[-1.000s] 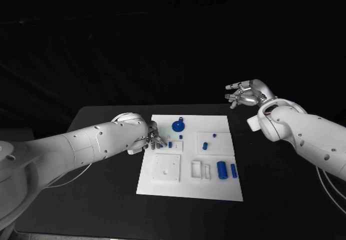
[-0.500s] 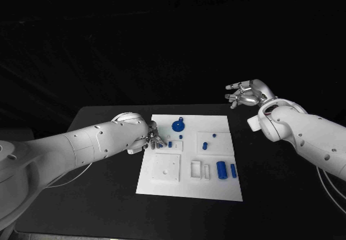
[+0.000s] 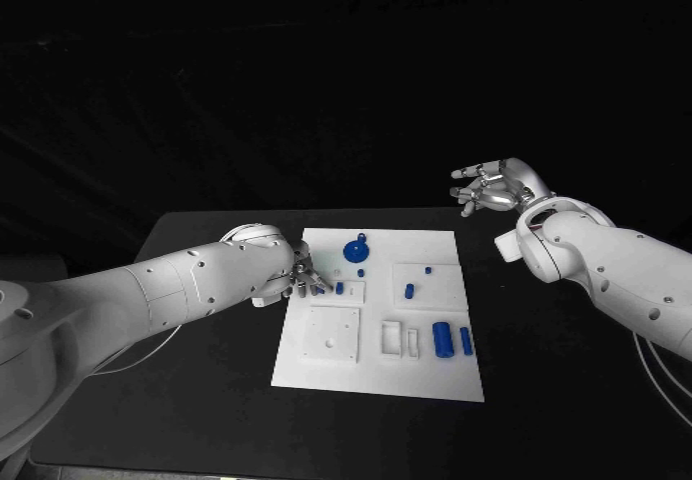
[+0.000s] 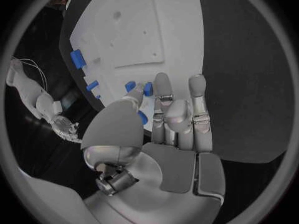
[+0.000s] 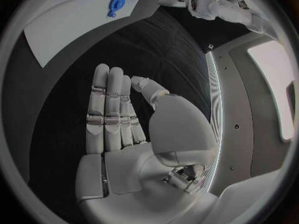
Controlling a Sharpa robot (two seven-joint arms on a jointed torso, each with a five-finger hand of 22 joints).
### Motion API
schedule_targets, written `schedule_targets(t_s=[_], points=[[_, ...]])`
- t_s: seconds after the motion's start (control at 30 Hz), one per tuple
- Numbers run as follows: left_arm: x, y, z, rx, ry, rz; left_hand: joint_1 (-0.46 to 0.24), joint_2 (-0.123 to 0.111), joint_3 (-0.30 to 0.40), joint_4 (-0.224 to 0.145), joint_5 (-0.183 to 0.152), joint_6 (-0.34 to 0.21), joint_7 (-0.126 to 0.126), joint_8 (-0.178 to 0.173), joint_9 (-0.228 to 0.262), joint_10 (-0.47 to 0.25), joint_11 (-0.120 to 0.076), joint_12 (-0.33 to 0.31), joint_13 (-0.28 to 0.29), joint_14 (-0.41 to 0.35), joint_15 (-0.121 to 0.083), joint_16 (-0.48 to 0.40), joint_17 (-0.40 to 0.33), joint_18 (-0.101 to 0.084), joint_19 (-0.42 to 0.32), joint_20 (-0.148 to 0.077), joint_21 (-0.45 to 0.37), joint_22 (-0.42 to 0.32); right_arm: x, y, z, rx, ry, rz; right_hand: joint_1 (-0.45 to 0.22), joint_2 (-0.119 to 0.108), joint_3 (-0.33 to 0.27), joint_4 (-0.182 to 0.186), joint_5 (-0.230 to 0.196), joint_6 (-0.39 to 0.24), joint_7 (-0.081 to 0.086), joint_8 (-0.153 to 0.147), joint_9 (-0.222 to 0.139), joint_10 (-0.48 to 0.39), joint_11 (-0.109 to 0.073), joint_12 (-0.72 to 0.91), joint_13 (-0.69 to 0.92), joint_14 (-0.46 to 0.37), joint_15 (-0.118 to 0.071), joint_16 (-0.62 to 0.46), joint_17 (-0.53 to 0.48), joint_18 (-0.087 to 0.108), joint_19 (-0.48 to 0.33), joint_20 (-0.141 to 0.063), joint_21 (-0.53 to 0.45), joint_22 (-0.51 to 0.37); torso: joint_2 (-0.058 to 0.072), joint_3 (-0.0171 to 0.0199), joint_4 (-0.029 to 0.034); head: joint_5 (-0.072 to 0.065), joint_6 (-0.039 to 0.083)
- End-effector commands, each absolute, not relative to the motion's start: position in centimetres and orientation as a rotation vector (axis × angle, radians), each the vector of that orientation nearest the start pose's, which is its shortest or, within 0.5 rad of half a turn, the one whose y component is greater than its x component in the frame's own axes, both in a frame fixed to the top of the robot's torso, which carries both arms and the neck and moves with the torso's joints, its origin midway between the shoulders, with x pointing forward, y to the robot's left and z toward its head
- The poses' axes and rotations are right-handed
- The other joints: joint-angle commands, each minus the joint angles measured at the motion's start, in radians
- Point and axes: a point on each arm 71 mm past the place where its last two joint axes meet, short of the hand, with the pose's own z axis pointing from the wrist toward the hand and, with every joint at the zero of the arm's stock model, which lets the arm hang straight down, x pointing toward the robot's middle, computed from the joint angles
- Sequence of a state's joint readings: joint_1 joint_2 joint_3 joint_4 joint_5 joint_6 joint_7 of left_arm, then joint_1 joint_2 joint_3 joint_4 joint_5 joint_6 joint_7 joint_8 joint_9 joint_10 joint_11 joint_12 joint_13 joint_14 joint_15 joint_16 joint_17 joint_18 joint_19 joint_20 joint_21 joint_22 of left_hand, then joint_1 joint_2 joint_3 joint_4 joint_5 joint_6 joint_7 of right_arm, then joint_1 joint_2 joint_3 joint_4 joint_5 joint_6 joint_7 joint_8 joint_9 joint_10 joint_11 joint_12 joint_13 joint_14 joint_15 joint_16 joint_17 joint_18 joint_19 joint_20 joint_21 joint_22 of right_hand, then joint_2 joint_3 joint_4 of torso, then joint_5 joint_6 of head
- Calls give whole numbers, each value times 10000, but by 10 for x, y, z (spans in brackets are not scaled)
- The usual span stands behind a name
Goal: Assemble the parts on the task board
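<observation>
Left wrist view reveals fingers (image 4: 165, 92) touching a blue part (image 4: 147, 88).

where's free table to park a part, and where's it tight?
Free: bare black table right of the task board, under the raised right hand, and the strip along the board's near edge. Tight: the board's left side, where the left hand sits by a small blue part.

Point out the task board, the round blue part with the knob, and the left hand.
task board (image 3: 335, 375), head view, bare near edge.
round blue part (image 3: 358, 248), head view, disc centre.
left hand (image 3: 300, 279), head view, middle of hand.
</observation>
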State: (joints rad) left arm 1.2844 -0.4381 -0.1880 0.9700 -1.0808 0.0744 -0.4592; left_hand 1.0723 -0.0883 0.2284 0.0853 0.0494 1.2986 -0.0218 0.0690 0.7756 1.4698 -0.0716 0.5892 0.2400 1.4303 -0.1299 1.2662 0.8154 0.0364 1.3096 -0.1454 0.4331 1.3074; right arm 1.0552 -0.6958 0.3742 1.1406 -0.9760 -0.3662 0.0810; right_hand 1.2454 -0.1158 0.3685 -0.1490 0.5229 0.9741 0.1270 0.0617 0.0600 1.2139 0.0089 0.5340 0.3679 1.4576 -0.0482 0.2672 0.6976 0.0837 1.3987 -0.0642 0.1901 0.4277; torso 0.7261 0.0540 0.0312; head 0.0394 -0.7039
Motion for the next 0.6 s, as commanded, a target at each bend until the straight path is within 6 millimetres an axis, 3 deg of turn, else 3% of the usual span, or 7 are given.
schedule_targets(t_s=[0.03, 0.4, 0.43, 0.47, 0.6], points=[[565, 177, -246, -1971, 22305, -1959, 41, -111, 20, 141, -16, 66, -25, -20, 45, 457, -13, -54, -3, 23, -75, -23, 23, -208, -2, -68, -58, 163, 566, -271, -147, 5671, 13805, 8987, -98, -22, -8, 27, 35, -20, 28, -16, 9, -65, 29, 58, 13, 17, 40, -35, 3, -17, 4, 9, -3, -9, 1, 3, 0, -4, -8], [565, 176, -246, -2065, 22283, -2070, -107, -378, -65, 522, -12, 83, -9, -18, 86, 456, 5, -66, 0, 22, -70, -51, 31, -217, 5, -71, -86, 167, 566, -271, -148, 5683, 13812, 8979, -63, -21, 4, 22, 39, -54, 32, -15, 8, -73, 33, 44, 3, 9, 43, -46, -9, -17, 4, 9, -5, -36, 2, 6, -2, 1, 6], [565, 176, -246, -2077, 22276, -2088, -175, -161, -502, 429, 17, 42, 33, -26, 120, 454, 22, -70, 23, 24, -50, -63, 9, -206, 3, -42, -91, 166, 566, -270, -148, 5682, 13813, 8981, -63, -21, 4, 22, 39, -54, 32, -15, 8, -73, 33, 44, 3, 9, 43, -46, -9, -17, 4, 9, -5, -36, 2, 6, -2, 1, 6], [565, 176, -245, -2098, 22261, -2119, -84, 302, -1377, 121, 31, 3, 16, -23, 201, 453, 21, -98, 83, 33, -31, -73, -16, -156, 9, -1, -97, 168, 566, -270, -148, 5682, 13815, 8983, -63, -21, 4, 22, 39, -54, 32, -15, 8, -73, 33, 44, 3, 9, 43, -46, -9, -17, 4, 9, -5, -36, 2, 6, -2, 1, 6], [566, 176, -245, -2168, 22193, -2218, -131, 391, -1710, 181, 21, 3, 25, -26, 213, 453, 24, -129, 163, 26, -35, -71, -36, -147, 14, -3, -100, 171, 566, -270, -148, 5683, 13823, 8987, -63, -21, 4, 22, 39, -54, 32, -15, 8, -73, 33, 44, 3, 9, 43, -46, -9, -17, 4, 9, -5, -36, 3, 7, -5, -3, 14]])
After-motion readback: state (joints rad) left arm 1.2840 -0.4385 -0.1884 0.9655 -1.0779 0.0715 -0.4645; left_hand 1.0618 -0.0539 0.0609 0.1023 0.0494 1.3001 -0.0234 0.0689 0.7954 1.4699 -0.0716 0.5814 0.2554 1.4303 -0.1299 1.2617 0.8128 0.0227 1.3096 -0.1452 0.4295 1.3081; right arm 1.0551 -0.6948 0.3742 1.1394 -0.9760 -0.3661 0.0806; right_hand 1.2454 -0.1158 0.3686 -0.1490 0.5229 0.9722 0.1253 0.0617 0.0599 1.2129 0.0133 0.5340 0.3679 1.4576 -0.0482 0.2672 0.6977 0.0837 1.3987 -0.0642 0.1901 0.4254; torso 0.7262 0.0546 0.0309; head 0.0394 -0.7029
